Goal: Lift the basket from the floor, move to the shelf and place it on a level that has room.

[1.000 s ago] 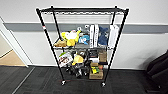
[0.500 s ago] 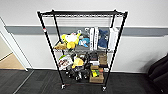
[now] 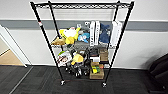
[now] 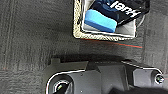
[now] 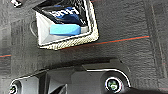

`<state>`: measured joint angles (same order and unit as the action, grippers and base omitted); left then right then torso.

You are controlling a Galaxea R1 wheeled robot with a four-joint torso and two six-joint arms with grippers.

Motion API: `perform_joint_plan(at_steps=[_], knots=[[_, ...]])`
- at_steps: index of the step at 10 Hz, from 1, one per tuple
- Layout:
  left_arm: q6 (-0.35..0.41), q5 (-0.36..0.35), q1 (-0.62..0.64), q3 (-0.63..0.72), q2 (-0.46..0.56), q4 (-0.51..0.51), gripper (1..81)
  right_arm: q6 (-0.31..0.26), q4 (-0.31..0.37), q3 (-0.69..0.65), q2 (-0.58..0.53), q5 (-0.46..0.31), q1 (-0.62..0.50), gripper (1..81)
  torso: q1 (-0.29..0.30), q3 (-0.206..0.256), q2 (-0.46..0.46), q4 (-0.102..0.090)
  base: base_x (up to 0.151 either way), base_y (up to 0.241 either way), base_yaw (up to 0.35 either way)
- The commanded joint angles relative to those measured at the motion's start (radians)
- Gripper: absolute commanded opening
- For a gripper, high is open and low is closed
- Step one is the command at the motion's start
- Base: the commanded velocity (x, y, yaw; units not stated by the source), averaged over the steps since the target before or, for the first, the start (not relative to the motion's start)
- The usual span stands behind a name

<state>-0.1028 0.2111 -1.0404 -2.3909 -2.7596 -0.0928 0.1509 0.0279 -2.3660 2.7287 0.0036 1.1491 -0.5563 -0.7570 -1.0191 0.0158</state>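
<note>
Standing against wall, shelf [image 3: 82, 45] faced robot; top level [image 3: 82, 5] was bare, lower tiers below it crowded with toys [image 3: 68, 35] and boxes [image 3: 97, 71]. Basket [image 4: 105, 37] sat on floor [image 4: 30, 37], holding black pouch [image 4: 122, 10] and blue sponge [image 4: 100, 21]. Finger spread of both grippers: cannot tell.

The head camera sits closer to the shelf [image 3: 82, 45] than a second ago; its top level [image 3: 82, 5] now, apparently, nears the frame's upper edge.

The basket [image 4: 105, 35] sits on the floor [image 4: 35, 37]; the shelf [image 3: 82, 47] holds toys.
</note>
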Motion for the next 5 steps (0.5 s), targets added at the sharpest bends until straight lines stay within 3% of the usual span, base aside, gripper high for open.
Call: perform_joint_plan(at_steps=[1,5], knots=[[0.002,0.093,0.121,0.002,0.015,-0.035,81.1,-0.001,0.02,0.005,-0.03,-0.068,-0.107,81.1,-0.062,-0.09,-0.097,0.0,0.0,0.0,0.0],[0.002,0.128,0.179,0.002,0.01,-0.051,81.1,-0.001,0.043,-0.002,-0.031,-0.114,-0.185,81.1,-0.148,-0.216,-0.23,0.0,0.0,0.0,0.0]])
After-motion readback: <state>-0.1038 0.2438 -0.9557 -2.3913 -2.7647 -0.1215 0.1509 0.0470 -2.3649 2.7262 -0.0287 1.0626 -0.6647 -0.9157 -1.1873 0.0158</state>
